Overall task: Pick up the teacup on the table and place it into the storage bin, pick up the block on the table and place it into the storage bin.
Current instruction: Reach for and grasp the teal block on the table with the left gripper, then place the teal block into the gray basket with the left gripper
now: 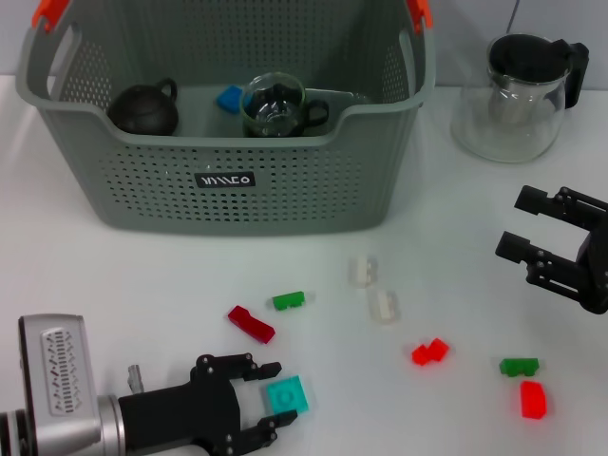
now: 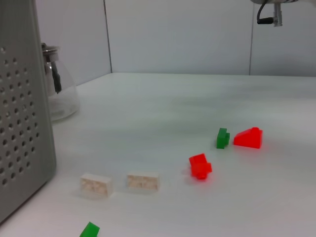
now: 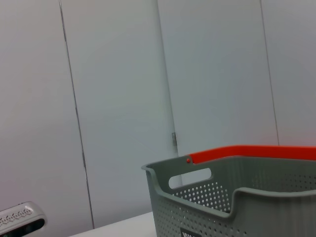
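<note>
The grey-green storage bin (image 1: 285, 195) stands at the back of the table. Inside it sit a glass teacup (image 1: 275, 106), a dark round pot (image 1: 144, 109) and a blue block (image 1: 229, 98). At the near left, my left gripper (image 1: 271, 399) is open and low over the table. Its fingers reach either side of a cyan block (image 1: 289, 393), which lies at the fingertips. My right gripper (image 1: 518, 225) hovers open at the right edge, holding nothing. The bin's wall (image 2: 19, 123) fills one side of the left wrist view, and its rim (image 3: 237, 197) shows in the right wrist view.
Loose blocks lie across the near table: dark red (image 1: 251, 324), green (image 1: 288, 300), two whitish (image 1: 362, 270) (image 1: 383, 305), red (image 1: 429, 352), green (image 1: 519, 366), red (image 1: 533, 399). A glass jug (image 1: 508, 100) stands at the back right.
</note>
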You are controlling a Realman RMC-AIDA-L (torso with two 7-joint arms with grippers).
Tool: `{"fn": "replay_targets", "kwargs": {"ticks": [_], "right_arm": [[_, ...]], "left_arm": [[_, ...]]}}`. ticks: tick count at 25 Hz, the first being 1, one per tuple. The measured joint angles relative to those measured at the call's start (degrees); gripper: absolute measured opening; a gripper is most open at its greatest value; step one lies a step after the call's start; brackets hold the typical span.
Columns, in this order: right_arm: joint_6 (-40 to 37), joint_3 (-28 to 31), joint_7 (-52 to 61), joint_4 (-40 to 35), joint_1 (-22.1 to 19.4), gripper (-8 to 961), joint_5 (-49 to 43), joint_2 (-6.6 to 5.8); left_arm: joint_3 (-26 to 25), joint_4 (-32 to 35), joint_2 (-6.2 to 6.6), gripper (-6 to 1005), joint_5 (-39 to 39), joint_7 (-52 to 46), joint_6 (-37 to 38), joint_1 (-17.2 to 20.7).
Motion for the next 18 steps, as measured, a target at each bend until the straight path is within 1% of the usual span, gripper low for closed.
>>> {"fn": "replay_targets", "kwargs": {"ticks": [4, 7, 12, 15, 16, 17, 18], "right_arm": [[0.0, 0.0, 0.0, 0.0, 0.0, 685, 0.0, -0.02], [0.0, 0.0, 0.0, 0.0, -0.1, 685, 0.1, -0.02], [0.0, 0.0, 0.0, 0.0, -0.2, 685, 0.1, -0.02], [0.0, 0.0, 0.0, 0.0, -0.2, 685, 0.2, -0.08], [0.0, 0.0, 0.0, 0.0, -0.3, 685, 0.2, -0.12], [0.0, 0.0, 0.0, 0.0, -0.3, 685, 0.2, -0.12], [0.0, 0.0, 0.0, 0.0, -0.3, 685, 0.2, -0.13]], "left_arm": [[0.2, 0.2, 0.05, 619, 0.4, -0.2, 0.0, -0.1], [0.2, 0.4, 0.07, 412, 0.5, -0.2, 0.1, -0.1], [0.0, 1.0, 0.19, 407, 0.7, -0.9, 2.1, -0.1], [-1.6, 4.5, 0.38, 406, 0.3, -4.7, 8.3, 0.5], [-3.1, 6.4, 0.49, 406, 0.1, -6.7, 12.2, 0.8], [-3.1, 6.4, 0.49, 406, 0.1, -6.7, 12.2, 0.8], [-5.6, 8.3, 0.61, 406, 0.0, -8.5, 16.3, 0.9]]}}
